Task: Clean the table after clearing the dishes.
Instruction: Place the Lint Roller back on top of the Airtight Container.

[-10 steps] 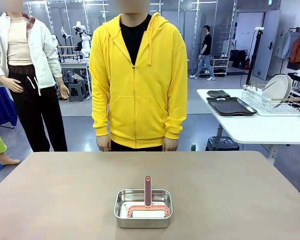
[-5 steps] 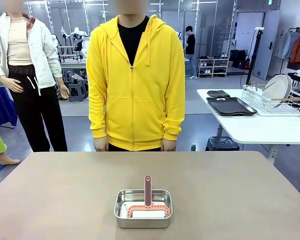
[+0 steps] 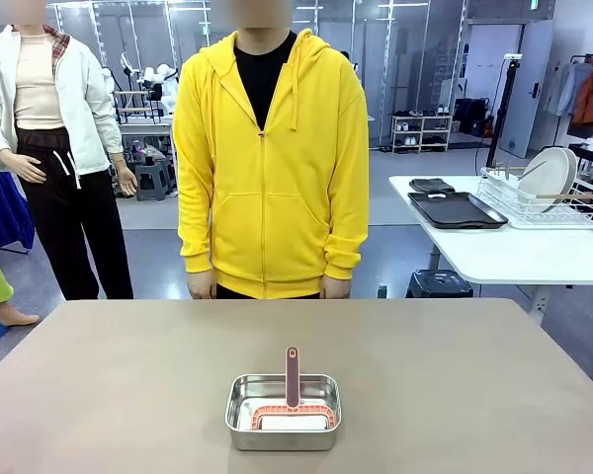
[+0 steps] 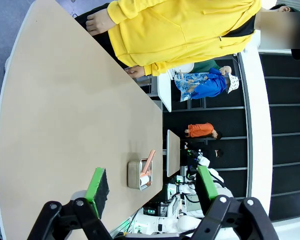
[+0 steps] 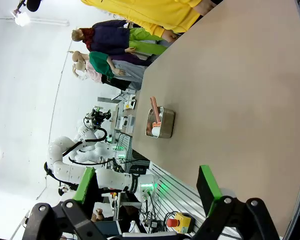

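Taupe table (image 3: 128, 385) | steel pan (image 3: 283, 412) holds pink-handled brush (image 3: 293, 395) | left pincer (image 4: 152, 192), right pincer (image 5: 146, 192) apart

Taupe table (image 3: 128, 375); steel pan (image 3: 283, 412); yellow hoodie (image 3: 270, 168).

Grey smooth floor (image 3: 395, 173) runs across the open hall behind the work area. Right of frame: smaller white table (image 3: 514, 252) on a white leg, carrying a white wire dish rack (image 3: 539, 202) with a round white plate (image 3: 546, 173) propped upright in it, a dark rectangular tray (image 3: 458, 209) just beside the rack, and a folded dark cloth (image 3: 432, 185) behind the tray. Black box-like stool (image 3: 438, 284) under that table. Upper right: clothes rail with hanging orange and blue garments (image 3: 588, 94). Centre back: low metal shelving unit (image 3: 422, 131). Left back: grey stool (image 3: 151, 178). Even, bright overhead lighting.
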### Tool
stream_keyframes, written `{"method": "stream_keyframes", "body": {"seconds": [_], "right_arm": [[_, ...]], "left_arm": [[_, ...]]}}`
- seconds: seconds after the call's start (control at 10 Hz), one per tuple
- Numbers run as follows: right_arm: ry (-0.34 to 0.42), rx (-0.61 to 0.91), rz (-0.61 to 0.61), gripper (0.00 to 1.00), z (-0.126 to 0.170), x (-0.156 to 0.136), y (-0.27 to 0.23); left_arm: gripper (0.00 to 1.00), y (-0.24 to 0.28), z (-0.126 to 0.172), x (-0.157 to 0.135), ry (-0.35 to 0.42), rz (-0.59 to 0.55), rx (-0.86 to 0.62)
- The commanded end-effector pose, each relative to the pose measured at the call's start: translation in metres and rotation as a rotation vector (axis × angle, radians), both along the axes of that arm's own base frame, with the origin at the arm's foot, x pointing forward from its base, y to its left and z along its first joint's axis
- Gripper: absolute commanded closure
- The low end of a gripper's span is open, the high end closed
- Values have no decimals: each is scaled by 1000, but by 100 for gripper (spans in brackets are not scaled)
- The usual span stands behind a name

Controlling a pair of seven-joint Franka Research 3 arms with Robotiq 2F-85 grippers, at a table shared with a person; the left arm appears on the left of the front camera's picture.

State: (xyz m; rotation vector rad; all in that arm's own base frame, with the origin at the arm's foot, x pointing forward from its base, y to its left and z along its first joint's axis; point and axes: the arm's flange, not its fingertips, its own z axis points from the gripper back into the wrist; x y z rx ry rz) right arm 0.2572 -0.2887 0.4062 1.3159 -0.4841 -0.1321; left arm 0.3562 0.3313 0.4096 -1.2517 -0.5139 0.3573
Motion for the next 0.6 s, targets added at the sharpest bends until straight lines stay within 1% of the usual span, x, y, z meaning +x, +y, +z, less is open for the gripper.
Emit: {"method": "stream_keyframes", "body": {"seconds": [0.0, 0.5], "right_arm": [[-13, 4, -6, 0, 1, -1, 1], [-13, 4, -6, 0, 1, -1, 1]], "left_arm": [[11, 1, 3, -1, -17, 8, -18], [11, 1, 3, -1, -17, 8, -18]]}}
